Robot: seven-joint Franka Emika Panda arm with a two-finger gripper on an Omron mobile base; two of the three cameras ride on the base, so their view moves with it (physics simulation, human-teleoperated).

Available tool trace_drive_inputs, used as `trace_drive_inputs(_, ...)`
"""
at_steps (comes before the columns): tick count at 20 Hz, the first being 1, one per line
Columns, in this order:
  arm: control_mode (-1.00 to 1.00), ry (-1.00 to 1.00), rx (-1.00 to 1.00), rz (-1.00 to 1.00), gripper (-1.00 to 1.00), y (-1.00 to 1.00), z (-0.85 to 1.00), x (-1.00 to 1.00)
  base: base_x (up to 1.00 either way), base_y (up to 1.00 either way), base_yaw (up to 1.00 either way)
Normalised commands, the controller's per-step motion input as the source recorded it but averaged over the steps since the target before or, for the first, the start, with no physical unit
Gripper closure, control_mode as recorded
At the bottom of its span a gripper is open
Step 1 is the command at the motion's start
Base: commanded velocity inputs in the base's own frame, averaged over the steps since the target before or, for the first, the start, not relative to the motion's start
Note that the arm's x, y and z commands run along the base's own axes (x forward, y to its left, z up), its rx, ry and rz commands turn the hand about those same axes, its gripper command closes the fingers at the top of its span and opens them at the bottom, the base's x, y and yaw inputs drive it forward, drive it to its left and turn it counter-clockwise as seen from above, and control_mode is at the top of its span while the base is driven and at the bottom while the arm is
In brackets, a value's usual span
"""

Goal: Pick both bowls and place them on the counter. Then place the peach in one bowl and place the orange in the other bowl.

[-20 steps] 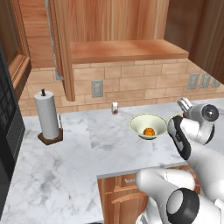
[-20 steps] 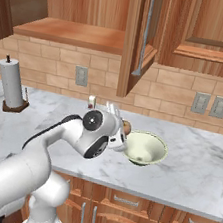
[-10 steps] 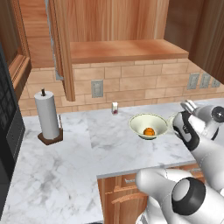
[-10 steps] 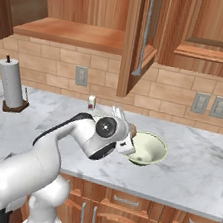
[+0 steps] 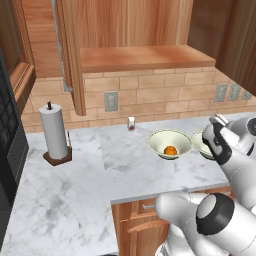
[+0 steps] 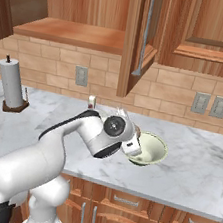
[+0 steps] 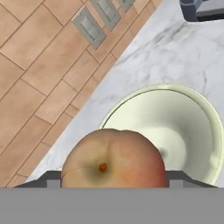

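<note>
Now the end effector point(image 6: 134, 148), clamped on the peach point(image 7: 113, 158), has swung over the empty bowl point(image 6: 150, 148) on the counter point(image 5: 125, 165); beside that bowl, the orange point(image 5: 170, 150) sits bowled already.

Arm point(image 6: 52, 150) – glossy white rounded shells, thick tubular links. Joints capped by dark grey discs with black rings – one at wrist, one at elbow. Small white block on hand. Finger tips dark. No cables, no markings legible.
</note>
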Motion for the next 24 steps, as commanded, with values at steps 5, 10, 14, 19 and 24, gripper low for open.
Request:
trace_drive_inputs(5, -1.0, 0.2, -0.06, 0.0, 1.0, -0.04, 0.0, 0.02, 0.0, 0.0, 0.0)
trace_drive_inputs(10, -1.0, 0.17, -0.03, 0.04, 1.0, -0.01, -0.13, 0.01, 0.0, 0.0, 0.0)
trace_drive_inputs(14, -1.0, 0.2, 0.0, 0.06, 1.0, 0.0, -0.32, 0.0, 0.0, 0.0, 0.0)
trace_drive_inputs(19, -1.0, 0.15, 0.0, 0.08, 1.0, -0.06, -0.36, 0.02, 0.0, 0.0, 0.0)
trace_drive_inputs(24, -1.0, 0.03, 0.0, 0.09, 1.0, -0.05, -0.22, 0.05, 0.0, 0.0, 0.0)
